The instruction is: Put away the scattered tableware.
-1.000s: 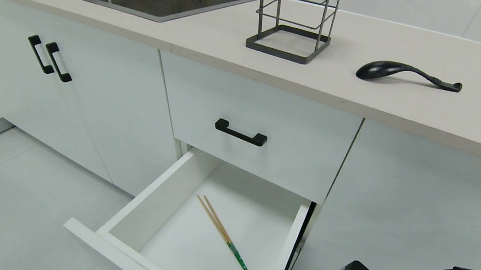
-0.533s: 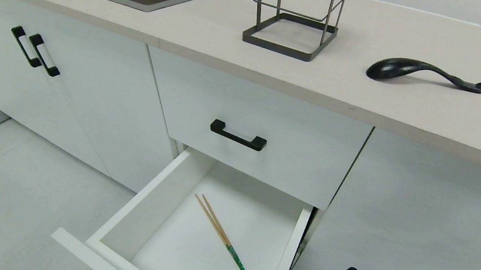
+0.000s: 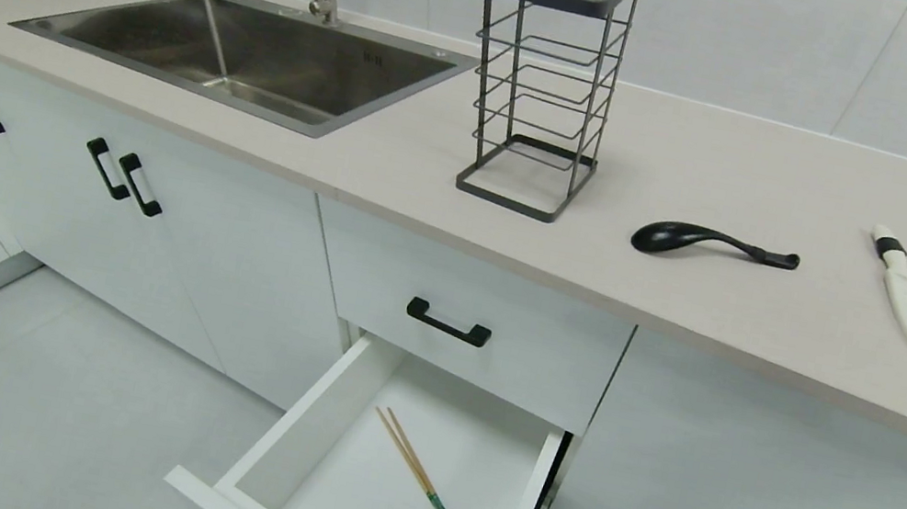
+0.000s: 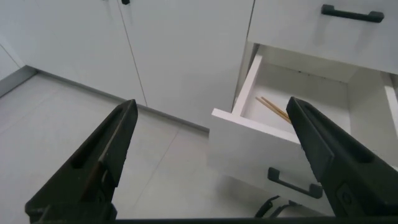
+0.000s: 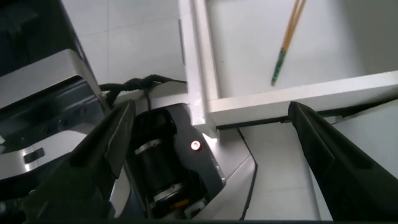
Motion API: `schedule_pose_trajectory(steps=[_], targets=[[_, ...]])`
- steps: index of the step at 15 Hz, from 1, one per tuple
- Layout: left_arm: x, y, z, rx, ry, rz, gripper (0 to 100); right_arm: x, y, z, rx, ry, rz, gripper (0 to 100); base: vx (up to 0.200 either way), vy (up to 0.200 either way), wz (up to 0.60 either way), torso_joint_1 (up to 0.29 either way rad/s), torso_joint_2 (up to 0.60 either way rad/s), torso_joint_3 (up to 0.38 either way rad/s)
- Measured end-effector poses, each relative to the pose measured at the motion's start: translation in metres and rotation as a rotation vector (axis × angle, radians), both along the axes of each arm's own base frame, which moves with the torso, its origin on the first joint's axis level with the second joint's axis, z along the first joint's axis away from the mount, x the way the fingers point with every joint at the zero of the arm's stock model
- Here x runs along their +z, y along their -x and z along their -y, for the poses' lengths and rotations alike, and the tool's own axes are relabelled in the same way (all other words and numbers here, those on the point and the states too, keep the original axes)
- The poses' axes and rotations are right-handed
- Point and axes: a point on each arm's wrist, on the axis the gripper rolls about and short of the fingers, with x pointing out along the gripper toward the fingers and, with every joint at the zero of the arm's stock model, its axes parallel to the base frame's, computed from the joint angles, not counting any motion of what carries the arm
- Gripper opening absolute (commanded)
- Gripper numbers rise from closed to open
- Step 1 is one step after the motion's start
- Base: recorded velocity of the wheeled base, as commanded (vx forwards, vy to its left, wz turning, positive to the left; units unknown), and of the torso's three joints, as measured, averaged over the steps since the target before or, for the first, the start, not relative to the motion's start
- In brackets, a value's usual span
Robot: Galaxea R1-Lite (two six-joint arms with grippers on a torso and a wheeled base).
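A pair of wooden chopsticks (image 3: 419, 475) with green tips lies in the open lower drawer (image 3: 269, 455). On the countertop (image 3: 709, 178) rest a black spoon (image 3: 680, 237) and, farther right, a white knife (image 3: 904, 292) with a black band. My left gripper (image 4: 211, 168) is open and empty, low in front of the drawer (image 4: 245, 93), with the chopsticks (image 4: 273, 109) ahead of it. My right gripper (image 5: 211, 165) is open and empty, above the drawer's front corner (image 5: 199, 93), with the chopsticks (image 5: 286, 40) beyond it.
A dark wire rack (image 3: 544, 84) stands on the counter left of the spoon. The steel sink (image 3: 247, 50) with its tap is at the far left. A shut drawer with a black handle (image 3: 447, 325) sits above the open one. Cabinet doors (image 3: 166, 241) lie to the left.
The head camera has tilted up and pulled back, so more of the counter and wall shows. The spoon, knife, chopsticks and drawer keep their places.
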Motion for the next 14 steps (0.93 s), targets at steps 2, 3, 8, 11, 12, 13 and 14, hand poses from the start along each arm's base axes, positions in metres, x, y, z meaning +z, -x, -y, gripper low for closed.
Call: schedule_pose_trajectory(steps=[2,3,8,11,12,13,14], targets=[[0.000,0.000,0.000,0.000,0.000,0.000,100,-0.002,0.000,-0.002,0.009,0.004,-0.005,100,0.000,0.000,0.00,0.085,-0.49,-0.212],[0.000,0.000,0.000,0.000,0.000,0.000,100,-0.003,0.000,-0.003,0.012,0.002,-0.005,100,0.000,0.000,0.00,0.242,-0.51,-0.212],[0.000,0.000,0.000,0.000,0.000,-0.002,100,0.008,-0.012,-0.017,0.004,-0.049,0.022,100,0.000,0.000,0.00,0.356,-0.50,-0.237],[0.000,0.000,0.000,0.000,0.000,-0.001,100,0.031,-0.036,-0.037,-0.018,-0.126,0.083,100,0.000,0.000,0.00,0.284,-0.53,-0.253],[0.000,0.000,0.000,0.000,0.000,0.000,100,0.040,-0.048,-0.045,-0.033,-0.150,0.108,100,0.000,0.000,0.00,0.281,-0.53,-0.261],[0.000,0.000,0.000,0.000,0.000,0.000,100,0.048,-0.060,-0.050,-0.047,-0.161,0.132,100,0.000,0.000,0.00,0.276,-0.53,-0.246],[0.000,0.000,0.000,-0.001,0.000,0.000,100,0.053,-0.071,-0.054,-0.059,-0.161,0.154,100,0.000,0.000,0.00,0.290,-0.54,-0.256]])
